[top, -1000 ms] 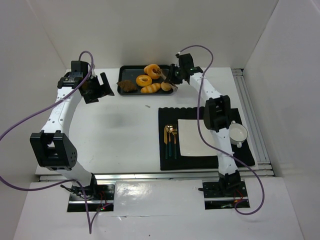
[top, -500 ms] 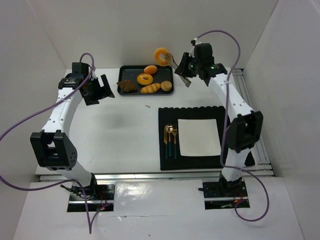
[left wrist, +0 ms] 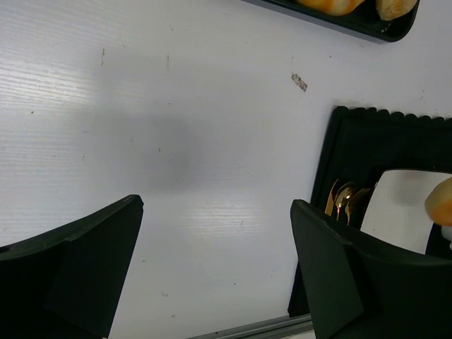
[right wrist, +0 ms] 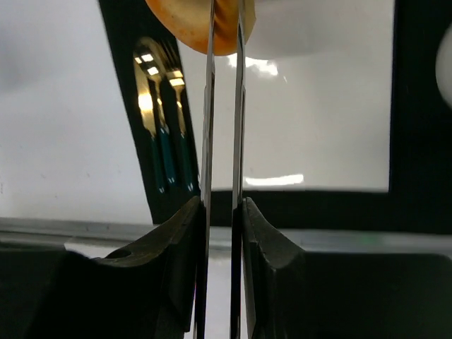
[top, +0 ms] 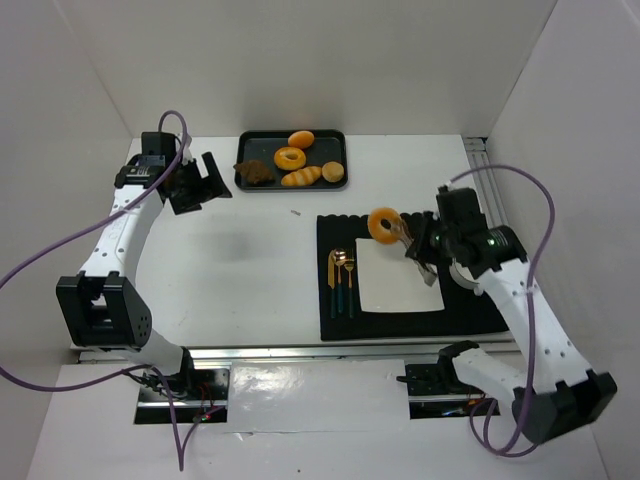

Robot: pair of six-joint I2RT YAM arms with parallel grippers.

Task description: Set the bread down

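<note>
My right gripper (top: 424, 250) is shut on thin metal tongs (right wrist: 224, 127). The tongs pinch a ring-shaped glazed bread (top: 383, 224) and hold it in the air over the far left corner of the white square plate (top: 400, 280). In the right wrist view the bread (right wrist: 191, 25) sits at the tong tips above the plate (right wrist: 318, 106). My left gripper (top: 200, 180) is open and empty at the far left of the table, left of the tray; its wrist view (left wrist: 215, 212) shows bare table between the fingers.
A black tray (top: 270, 134) at the back holds a second ring bread (top: 289, 158), a round bun, a long roll and a dark pastry. The plate lies on a black placemat (top: 340, 228) with gold cutlery (top: 343, 282) at its left.
My right arm has swung from above the tray at the back up and forward to the placemat, carrying the ring bread in the tongs. The left arm has barely moved.
</note>
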